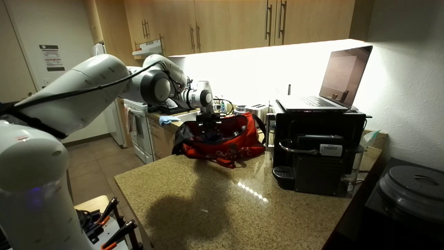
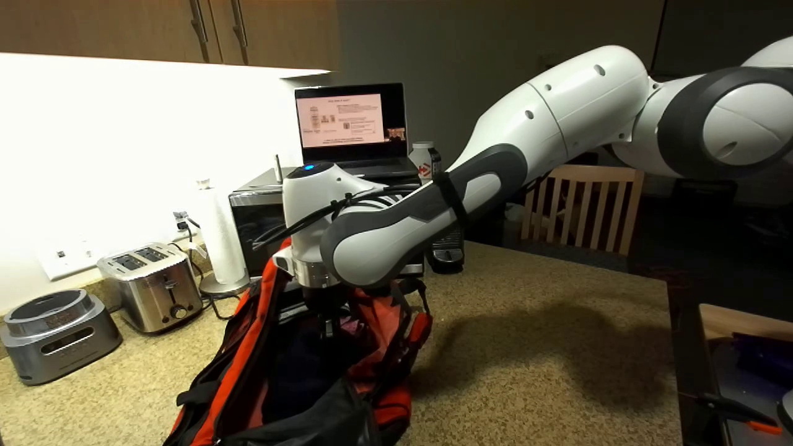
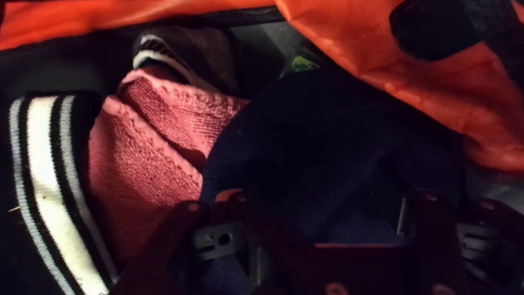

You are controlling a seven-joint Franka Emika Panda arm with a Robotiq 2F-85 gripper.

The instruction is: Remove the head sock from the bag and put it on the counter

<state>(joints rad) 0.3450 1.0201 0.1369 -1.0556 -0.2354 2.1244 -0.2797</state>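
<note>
Here, in an exterior view, the gripper [image 1: 210, 133] reaches down into the red bag [image 1: 208, 149] on the counter [image 1: 277, 217], near a black coffee machine [image 1: 314, 166]. In an exterior view, a toaster [image 2: 158, 291] stands apart from the bag. In the wrist view, the fingers [image 3: 434, 229] stand well apart; between them, in the bag beside pink cloth [image 3: 143, 159], lies what looks like the dark head sock [image 3: 327, 135]; whether they touch it I can't tell.
</note>
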